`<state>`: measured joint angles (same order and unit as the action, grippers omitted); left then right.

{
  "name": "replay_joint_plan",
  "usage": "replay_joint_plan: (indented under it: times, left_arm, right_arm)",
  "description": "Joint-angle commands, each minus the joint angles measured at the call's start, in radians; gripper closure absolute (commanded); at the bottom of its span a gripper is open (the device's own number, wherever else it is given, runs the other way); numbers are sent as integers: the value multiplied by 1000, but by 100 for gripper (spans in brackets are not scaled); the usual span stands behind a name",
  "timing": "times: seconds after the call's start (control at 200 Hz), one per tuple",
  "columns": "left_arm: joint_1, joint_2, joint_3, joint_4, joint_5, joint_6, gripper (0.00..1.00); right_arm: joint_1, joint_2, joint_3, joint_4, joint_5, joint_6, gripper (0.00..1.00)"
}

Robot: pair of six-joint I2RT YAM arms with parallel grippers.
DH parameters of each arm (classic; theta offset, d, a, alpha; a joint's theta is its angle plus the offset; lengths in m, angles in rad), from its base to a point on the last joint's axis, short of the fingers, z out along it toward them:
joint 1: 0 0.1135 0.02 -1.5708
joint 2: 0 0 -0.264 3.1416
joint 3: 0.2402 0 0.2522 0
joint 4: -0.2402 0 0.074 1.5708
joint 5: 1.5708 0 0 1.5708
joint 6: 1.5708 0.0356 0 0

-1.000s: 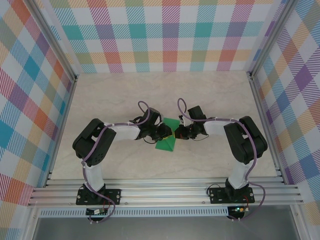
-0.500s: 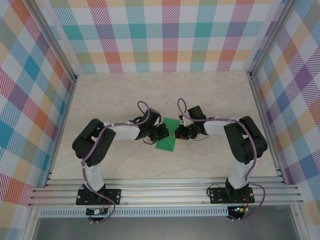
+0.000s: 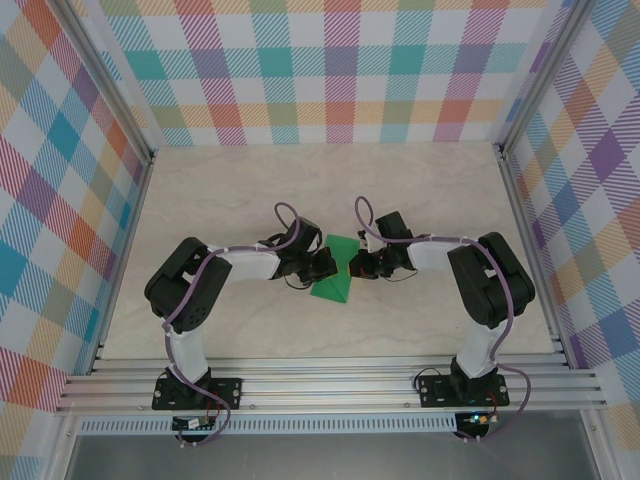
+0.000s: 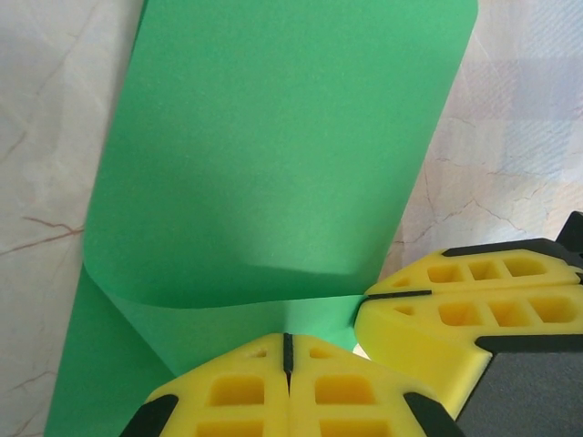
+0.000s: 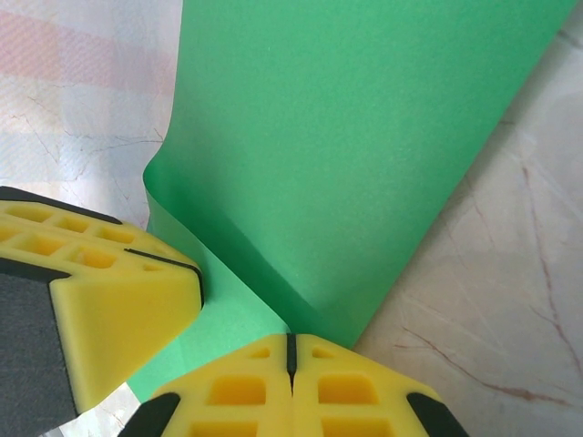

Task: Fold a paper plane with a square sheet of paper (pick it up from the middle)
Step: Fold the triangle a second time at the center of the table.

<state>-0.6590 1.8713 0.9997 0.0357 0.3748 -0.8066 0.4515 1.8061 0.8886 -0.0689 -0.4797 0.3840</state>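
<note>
Tabletop (image 3: 250, 190) carries in its middle the square sheet of paper (image 3: 332, 288), curled over; left fingers (image 4: 237, 396) and right fingers (image 5: 346, 391), each pair pressed together, pinch it side by side.

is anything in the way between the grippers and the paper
Nothing visible does. The left gripper and right gripper sit side by side, both already shut on the curled paper, with no other thing between them and it.

No text can be read (nor numbers).
</note>
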Motion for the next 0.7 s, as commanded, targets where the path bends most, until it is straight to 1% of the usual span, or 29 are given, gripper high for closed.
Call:
replay_joint_plan:
  times: [0.0,0.31,0.365,0.46,0.495,0.56,0.695]
  left_arm:
    - [-10,22,24,-13,18,29,100]
    - [-10,46,22,-8,29,50,100]
    - [-9,50,22,-11,29,52,100]
    - [-10,54,20,-13,29,52,100]
    - [-10,54,17,-10,32,52,100]
    - [-10,54,14,-10,33,53,100]
    - [-10,48,13,-12,32,54,100]
  right_arm:
    - [-7,4,-5,8,3,7,95]
    - [-7,-16,-9,-6,10,23,92]
    - [-7,-35,-16,-6,25,30,88]
    - [-7,-64,-16,-18,29,29,85]
    - [-7,-74,-14,-26,27,30,82]
    - [-6,-97,-10,-49,33,34,72]
    - [-7,-177,-33,-66,35,47,68]
